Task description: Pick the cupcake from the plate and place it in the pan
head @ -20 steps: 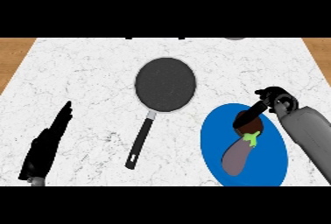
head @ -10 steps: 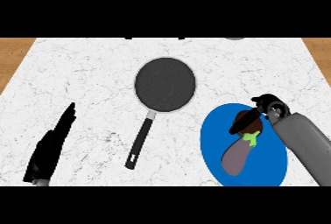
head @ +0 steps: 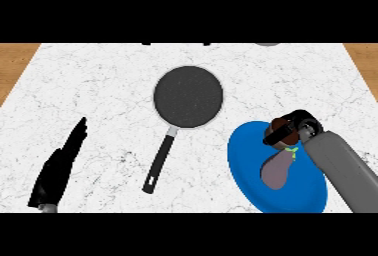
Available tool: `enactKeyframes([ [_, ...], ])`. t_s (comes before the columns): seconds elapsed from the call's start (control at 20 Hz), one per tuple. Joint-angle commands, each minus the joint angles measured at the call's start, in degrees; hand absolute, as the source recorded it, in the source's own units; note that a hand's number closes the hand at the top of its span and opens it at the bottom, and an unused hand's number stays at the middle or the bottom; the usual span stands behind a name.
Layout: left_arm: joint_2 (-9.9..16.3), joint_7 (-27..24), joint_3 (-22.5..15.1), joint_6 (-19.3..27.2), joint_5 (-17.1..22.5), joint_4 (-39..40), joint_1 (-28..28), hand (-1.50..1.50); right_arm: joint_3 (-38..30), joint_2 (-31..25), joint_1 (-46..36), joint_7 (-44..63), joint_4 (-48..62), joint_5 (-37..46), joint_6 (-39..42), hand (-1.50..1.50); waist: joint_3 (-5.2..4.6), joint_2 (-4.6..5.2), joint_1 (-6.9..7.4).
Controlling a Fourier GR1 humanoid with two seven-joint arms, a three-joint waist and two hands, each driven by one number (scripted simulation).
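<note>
- Two robot hands in view above a white marbled stone counter [head: 111,90], with wooden strips at the far left and right corners.
- Right robot hand [head: 294,129], black on a grey forearm, curled around the brown cupcake; clamped on it.
- Cupcake now carried above the upper part of the round blue plate [head: 247,165], near its far rim; a dull brownish eggplant lying on the plate below it.
- Compared with half a second ago: same grasp, hand and cupcake shifted slightly toward the plate's upper edge, forearm drawn a little more to the left.
- Compared with a second ago: hand closer over the plate, wrist less raised.
- Round dark grey frying pan with a long black handle [head: 187,97] unchanged, lying left of the plate and apart from it, handle pointing toward the near edge.
- Left robot hand [head: 63,162] resting at the lower left, fingers straight and together, pointing away; barely moved since earlier.
</note>
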Motion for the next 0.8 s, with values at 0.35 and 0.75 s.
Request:
enactKeyframes([
  [0.35, -1.30, -0.07, 2.05, -2.07, -0.31, -0.55, -0.07, 0.00, -5.41, 5.10, 3.80, 5.31, -3.59, 2.86, -3.91, 1.50, 0.26, 0.10, -0.21],
  [0.75, -0.34, 0.54, 2.82, -3.38, -0.66, -0.79, -0.29, 0.00, 5.90, -2.67, 3.56, -10.90, -6.99, 17.84, 2.69, 1.50, 0.24, 0.14, 0.10],
])
